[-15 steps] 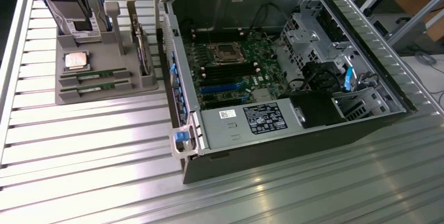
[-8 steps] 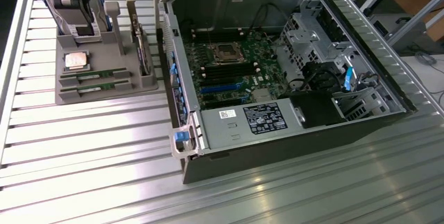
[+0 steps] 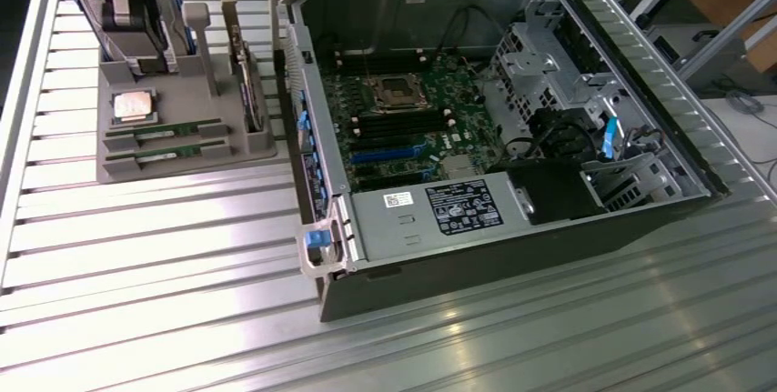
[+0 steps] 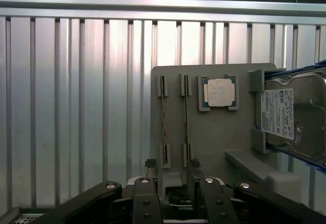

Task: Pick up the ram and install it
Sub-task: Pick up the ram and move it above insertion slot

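Observation:
Two ram sticks stand on edge in slots of a grey holder at the exterior view's left. In the wrist view they appear edge-on as two thin parallel lines on the holder. My gripper hovers above the near end of the sticks, apart from them. Its jaws are open with nothing between them, and the two black fingertips roughly straddle the pair of sticks.
The holder also carries a square silver CPU, a hard drive and an upright card. An open computer case lies at the exterior view's right, its motherboard memory slots exposed. All stands on a ribbed aluminium table.

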